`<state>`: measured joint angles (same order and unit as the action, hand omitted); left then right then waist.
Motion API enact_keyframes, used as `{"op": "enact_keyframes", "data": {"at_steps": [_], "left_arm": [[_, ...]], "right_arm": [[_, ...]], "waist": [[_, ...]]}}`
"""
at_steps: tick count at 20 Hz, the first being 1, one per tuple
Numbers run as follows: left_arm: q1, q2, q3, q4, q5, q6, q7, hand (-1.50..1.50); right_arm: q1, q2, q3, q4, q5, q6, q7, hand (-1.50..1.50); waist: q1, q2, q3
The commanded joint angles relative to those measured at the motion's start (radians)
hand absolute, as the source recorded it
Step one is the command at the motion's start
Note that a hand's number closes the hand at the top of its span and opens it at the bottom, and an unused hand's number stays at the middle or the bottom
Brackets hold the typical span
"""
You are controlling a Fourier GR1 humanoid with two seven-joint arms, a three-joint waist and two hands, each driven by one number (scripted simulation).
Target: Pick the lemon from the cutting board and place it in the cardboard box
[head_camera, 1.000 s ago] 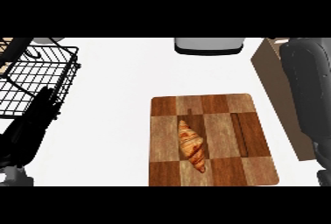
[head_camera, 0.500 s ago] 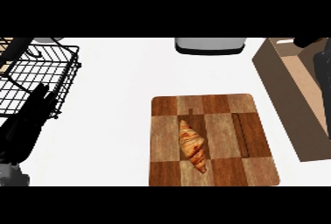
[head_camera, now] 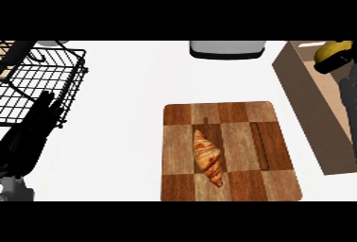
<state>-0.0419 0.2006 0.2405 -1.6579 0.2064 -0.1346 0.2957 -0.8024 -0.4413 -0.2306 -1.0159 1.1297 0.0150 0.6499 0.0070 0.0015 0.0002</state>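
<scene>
The yellow lemon (head_camera: 333,49) hangs at the top right over the open cardboard box (head_camera: 304,90), with my right hand (head_camera: 326,65) curled round its underside. Much of that hand is hidden by the lemon and by the picture's edge; its grey forearm (head_camera: 347,97) runs down the right edge above the box. The wooden cutting board (head_camera: 244,156) lies in the middle and bears only a croissant (head_camera: 208,158). My left hand (head_camera: 36,126) rests at the lower left with its fingers straight and pointing up, holding nothing.
A black wire basket (head_camera: 35,78) stands at the upper left, just beyond my left hand. A grey rounded object (head_camera: 228,48) sits at the counter's far edge. White counter lies between the basket and the board.
My right arm has swung further right and back over the box, so the lemon in the hand now shows at the top right. The left hand has barely moved.
</scene>
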Motion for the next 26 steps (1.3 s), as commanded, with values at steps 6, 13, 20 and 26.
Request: {"op": "enact_keyframes", "data": {"at_steps": [6,13,20,26], "left_arm": [[-0.059,0.004,-0.01,0.04,-0.013,0.011,0.029,0.0],[-0.016,-0.007,0.004,-0.002,0.0,0.017,0.029,0.0],[0.021,-0.008,0.013,0.026,-0.006,-0.007,-0.033,0.0],[0.032,-0.041,-0.018,0.004,-0.055,0.036,-0.034,0.0]], "right_arm": [[0.102,0.052,-0.085,0.155,-0.092,-0.093,-0.046,-1.5],[0.127,0.1,-0.118,-0.025,-0.177,-0.247,-0.13,-1.5],[0.155,0.117,-0.298,-0.153,-0.362,-0.455,-0.207,-1.5],[0.355,0.076,-0.375,-0.386,-0.503,-0.372,-0.21,-1.5]], "waist": [[-0.001,0.003,0.0],[-0.01,-0.004,0.0],[-0.015,-0.003,0.0],[-0.021,-0.005,-0.001]]}}
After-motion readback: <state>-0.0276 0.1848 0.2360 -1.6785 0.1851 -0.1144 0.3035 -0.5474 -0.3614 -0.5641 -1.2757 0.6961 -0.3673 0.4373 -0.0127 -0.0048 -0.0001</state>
